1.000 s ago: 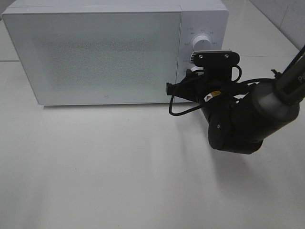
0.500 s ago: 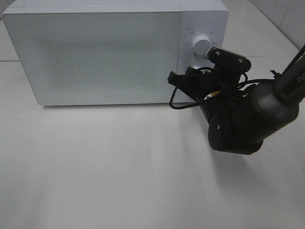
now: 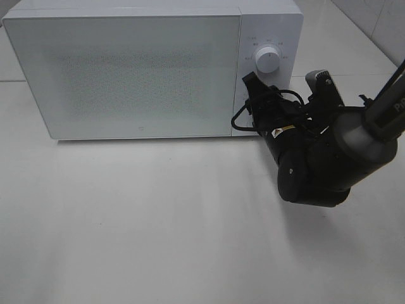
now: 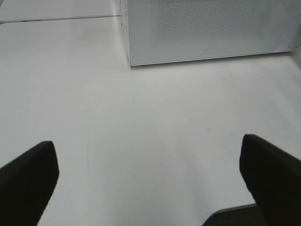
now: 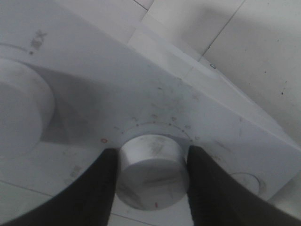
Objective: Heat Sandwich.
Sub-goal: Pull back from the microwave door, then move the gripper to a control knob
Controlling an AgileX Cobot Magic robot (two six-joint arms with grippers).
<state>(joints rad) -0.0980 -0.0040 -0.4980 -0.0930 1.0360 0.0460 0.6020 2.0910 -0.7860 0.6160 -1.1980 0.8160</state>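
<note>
The sandwich is out of view; no plate or bread shows in any view. The white microwave (image 3: 139, 69) stands at the back with its door shut. My right gripper (image 3: 254, 104) is at the microwave's control panel, below the upper dial (image 3: 266, 60). In the right wrist view its two dark fingers (image 5: 101, 188) are closed on either side of the lower round knob (image 5: 150, 169). My left gripper (image 4: 150, 183) is open and empty over the bare table, facing the microwave's lower left corner (image 4: 134, 59).
The white table (image 3: 139, 215) spreads in front of the microwave. The right arm's dark body (image 3: 316, 164) hangs over the table's right side. A tiled wall edge shows at the far right (image 3: 380, 25).
My right wrist has rolled clockwise on the lower knob; the camera bracket swung from above the gripper to its right side. The left arm has not moved.
</note>
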